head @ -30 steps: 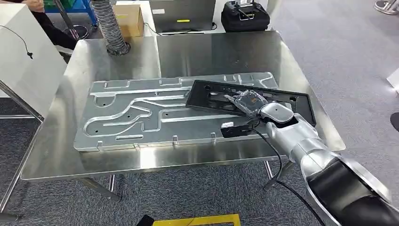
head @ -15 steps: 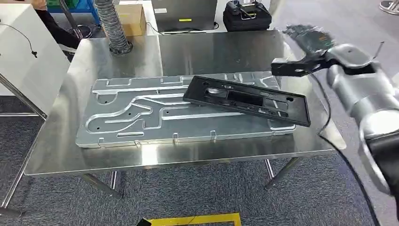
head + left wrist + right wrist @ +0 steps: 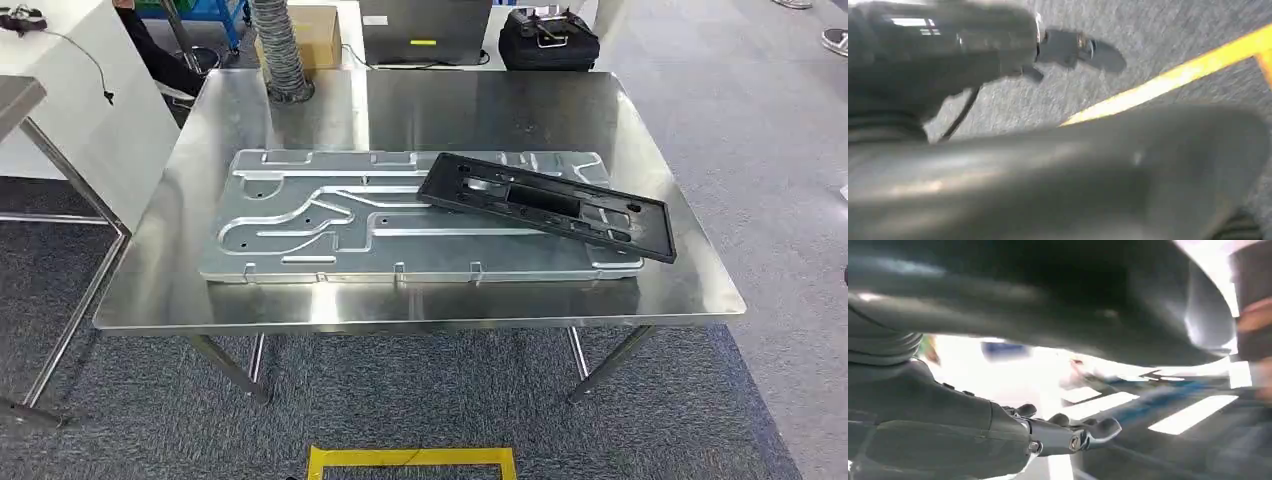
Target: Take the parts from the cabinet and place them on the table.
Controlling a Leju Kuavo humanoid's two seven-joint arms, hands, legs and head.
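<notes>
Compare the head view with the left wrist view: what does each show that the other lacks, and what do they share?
Head view alone: the steel table, the large silver plate lying flat on it, and the black frame resting across the plate's right end. Left wrist view alone: the left hand, blurred, holding nothing visible, above the floor. Both share the grey carpet and the yellow floor marking.
</notes>
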